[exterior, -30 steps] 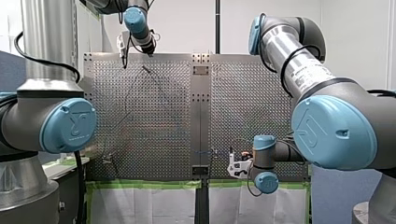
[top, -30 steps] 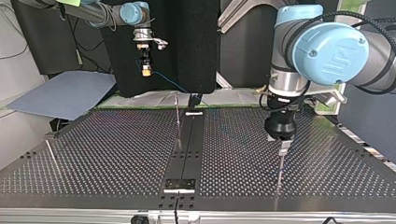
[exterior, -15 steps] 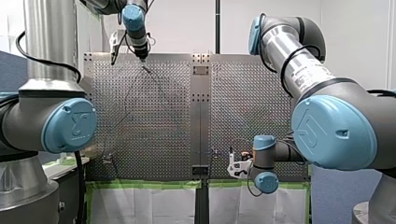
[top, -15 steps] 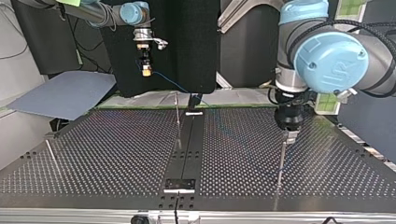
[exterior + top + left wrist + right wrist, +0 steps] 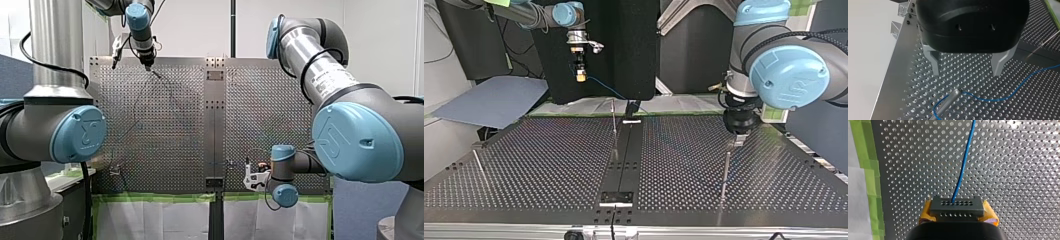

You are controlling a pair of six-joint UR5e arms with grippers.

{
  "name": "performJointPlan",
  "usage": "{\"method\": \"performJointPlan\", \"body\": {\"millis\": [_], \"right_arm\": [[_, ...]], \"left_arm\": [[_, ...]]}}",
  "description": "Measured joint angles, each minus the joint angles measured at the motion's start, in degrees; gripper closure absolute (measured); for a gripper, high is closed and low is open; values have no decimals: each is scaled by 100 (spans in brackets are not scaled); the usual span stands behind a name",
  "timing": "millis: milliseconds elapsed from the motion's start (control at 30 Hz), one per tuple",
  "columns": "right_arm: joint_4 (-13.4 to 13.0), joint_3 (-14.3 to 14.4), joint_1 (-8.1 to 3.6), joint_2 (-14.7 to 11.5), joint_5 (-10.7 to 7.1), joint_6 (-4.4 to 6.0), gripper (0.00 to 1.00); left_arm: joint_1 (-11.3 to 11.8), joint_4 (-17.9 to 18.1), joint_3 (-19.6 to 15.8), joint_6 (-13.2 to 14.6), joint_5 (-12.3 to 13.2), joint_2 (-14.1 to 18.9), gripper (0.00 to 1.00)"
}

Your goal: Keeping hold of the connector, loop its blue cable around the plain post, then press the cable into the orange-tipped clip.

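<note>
My right gripper is shut on the dark grey connector, which sits between its yellow pads. The blue cable leaves the connector and runs out over the perforated plate. In the top view this gripper hangs above the table's far edge, and the cable trails down from it. My left gripper is open, its metal fingers spread above the plain post. The cable curls around that post. I cannot make out an orange-tipped clip.
In the top view a second thin post stands near the centre seam. A third post stands at the left. The plain post stands just in front of my left gripper. Green tape edges the plate.
My left gripper has drawn back from the plain post, toward the top view's right and far side. It has nothing between its fingers. My right arm has not moved.
</note>
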Motion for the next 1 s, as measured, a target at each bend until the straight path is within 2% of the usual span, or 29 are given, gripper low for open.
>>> {"method": "performJointPlan", "body": {"millis": [500,800,1000], "right_arm": [[-16,-6,1,-2,0,6,100],[-23,-6,2,-1,0,8,100],[-23,-6,2,-2,0,7,100]], "left_arm": [[7,27,2,83,-77,4,0],[6,27,2,63,-441,24,0],[5,27,2,46,-523,36,0]]}}
